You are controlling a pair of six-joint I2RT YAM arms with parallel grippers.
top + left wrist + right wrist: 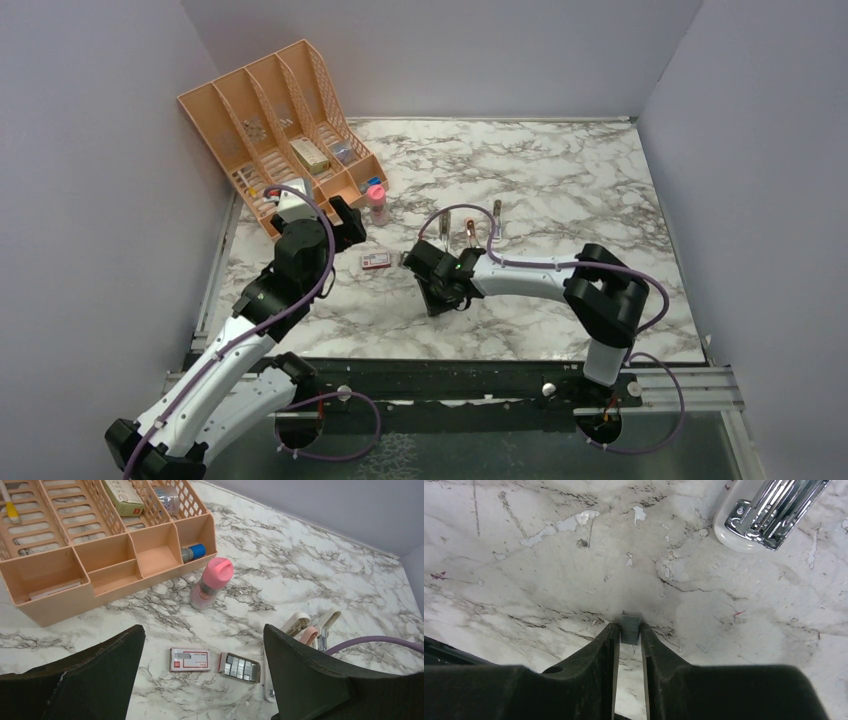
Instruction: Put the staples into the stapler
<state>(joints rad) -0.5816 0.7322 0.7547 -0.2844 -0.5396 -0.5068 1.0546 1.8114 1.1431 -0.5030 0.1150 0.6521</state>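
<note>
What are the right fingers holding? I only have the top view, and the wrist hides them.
Observer: The right fingers pinch a small grey staple strip.
Operator: Is the stapler open?
Observer: Yes. The stapler lies open with its chrome channel showing, ahead and to the right of that strip, apart from it.
Operator: Are there more staples in the tray?
Observer: Yes. The tray holds several strips. It lies beside the sleeve, and the left wrist view shows it between the open left fingers.
</note>
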